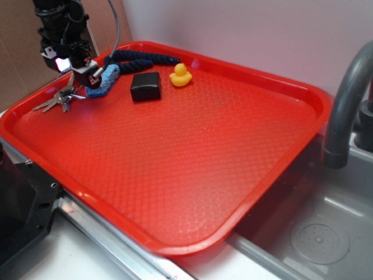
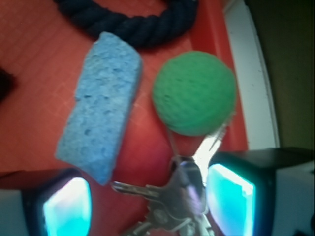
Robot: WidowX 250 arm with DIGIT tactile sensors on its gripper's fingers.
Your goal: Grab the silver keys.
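Tray (image 1: 280, 140) holds silver keys (image 2: 172, 201), sponge (image 2: 101, 123), ball (image 2: 194, 93), rope (image 2: 133, 22).

White wall (image 1: 245, 29) behind; steel sink (image 1: 326, 233) w/ grey faucet (image 1: 344, 99).

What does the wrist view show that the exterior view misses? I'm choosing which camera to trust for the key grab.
Only the wrist view shows a green ball beside the blue sponge, with the jaws standing apart on either side of the silver keys. Only the exterior view shows the whole red tray, a black block, a yellow duck, and the sink with its grey faucet. Both show the keys, the sponge, the dark blue rope and the gripper low over the keys at the tray's far left corner.
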